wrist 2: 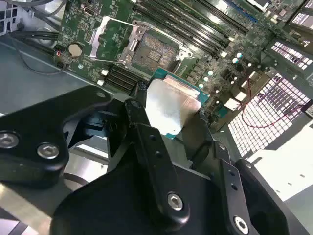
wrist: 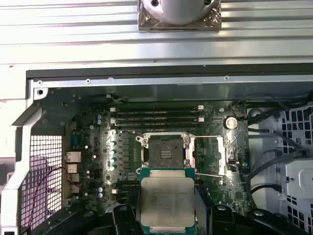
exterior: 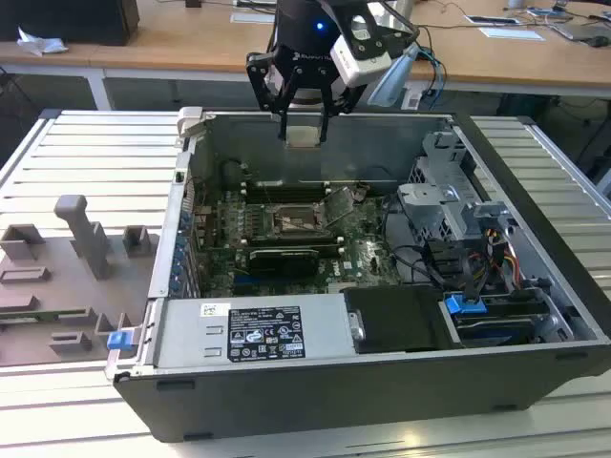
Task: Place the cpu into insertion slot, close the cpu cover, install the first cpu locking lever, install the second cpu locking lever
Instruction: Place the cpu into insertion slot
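Note:
My gripper [exterior: 304, 122] hangs above the motherboard in the open computer case [exterior: 172, 248], shut on the cpu [exterior: 303, 135], a pale silvery square chip. In both wrist views the cpu [wrist: 167, 200] [wrist 2: 171, 103] sits between the black fingers [wrist: 128, 215], well above the motherboard. The insertion slot [wrist: 166, 149] [wrist 2: 151, 53] [exterior: 291, 221] lies bare below, a dark square with a metal rim. The cpu cover [wrist: 209, 154] [wrist 2: 108, 35] [exterior: 340, 204] stands swung open beside the slot. Thin wire levers [wrist 2: 117, 22] are raised near it.
Long black memory slots [wrist: 156, 116] run behind the socket. A black card [exterior: 283, 258] and a labelled power supply [exterior: 253, 334] lie toward the case front. A drive cage [exterior: 449, 205] with cables fills the exterior view's right. Grey fixtures [exterior: 81, 253] stand left of the case.

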Controlling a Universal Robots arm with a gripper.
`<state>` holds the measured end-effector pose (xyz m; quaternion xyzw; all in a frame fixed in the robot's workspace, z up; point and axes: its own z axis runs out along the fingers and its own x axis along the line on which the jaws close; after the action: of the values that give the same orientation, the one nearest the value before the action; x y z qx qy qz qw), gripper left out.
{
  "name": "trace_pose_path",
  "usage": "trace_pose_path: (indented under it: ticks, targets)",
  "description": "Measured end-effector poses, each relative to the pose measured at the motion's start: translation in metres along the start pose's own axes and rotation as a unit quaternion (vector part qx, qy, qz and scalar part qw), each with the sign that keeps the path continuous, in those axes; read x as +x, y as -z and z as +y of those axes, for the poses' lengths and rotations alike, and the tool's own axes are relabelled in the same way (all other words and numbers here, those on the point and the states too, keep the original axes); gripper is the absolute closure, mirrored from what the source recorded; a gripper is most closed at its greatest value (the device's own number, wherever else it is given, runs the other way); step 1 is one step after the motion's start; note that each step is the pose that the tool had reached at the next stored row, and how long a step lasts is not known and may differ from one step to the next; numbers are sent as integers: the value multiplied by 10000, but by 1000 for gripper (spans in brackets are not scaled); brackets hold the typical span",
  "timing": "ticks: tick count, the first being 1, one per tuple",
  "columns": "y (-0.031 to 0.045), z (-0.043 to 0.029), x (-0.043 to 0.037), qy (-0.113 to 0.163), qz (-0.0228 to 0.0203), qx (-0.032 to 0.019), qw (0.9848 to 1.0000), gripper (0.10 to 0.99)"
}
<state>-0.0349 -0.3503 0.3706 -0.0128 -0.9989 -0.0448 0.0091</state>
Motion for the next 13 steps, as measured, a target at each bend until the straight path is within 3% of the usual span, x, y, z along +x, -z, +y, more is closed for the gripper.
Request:
trace_pose_path:
  ticks: [5,13]
  targets:
    - [-1,0,0,-404,-36,-7,9992,553]
    - [-4,0,0,-811,-73,-12,9967,553]
